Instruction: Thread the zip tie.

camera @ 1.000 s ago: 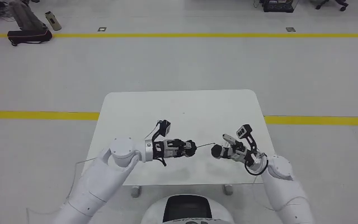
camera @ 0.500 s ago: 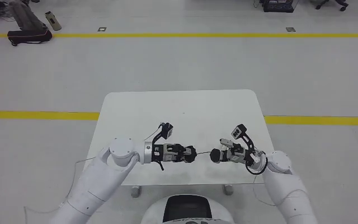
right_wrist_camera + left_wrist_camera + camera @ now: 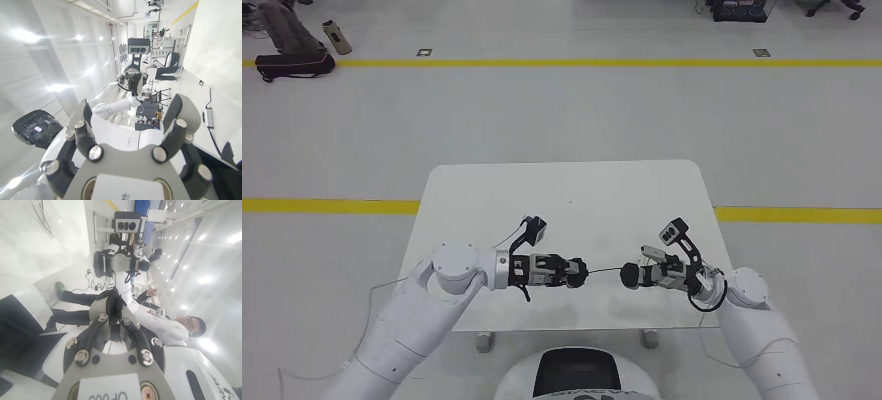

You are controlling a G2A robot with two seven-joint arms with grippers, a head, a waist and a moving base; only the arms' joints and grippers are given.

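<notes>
1. Left gripper is clamping one end of the zip tie, holding it above the table's near edge.
2. Right gripper is waiting with fingers spread, gripping nothing.
3. Risk: the thin free end is probably flexing and could miss those fingers if misaligned.

The right tool sits close to the lens, its two dark-padded fingers spread wide apart. Through the gap between them, farther off, the left tool points back this way at the end of its white arm, with a boxy wrist camera mounted beside it. The pale counter stretches along one side. Past its edge, a power adapter and a socket plate lie on the floor, and a yellow line runs farther away.
</notes>
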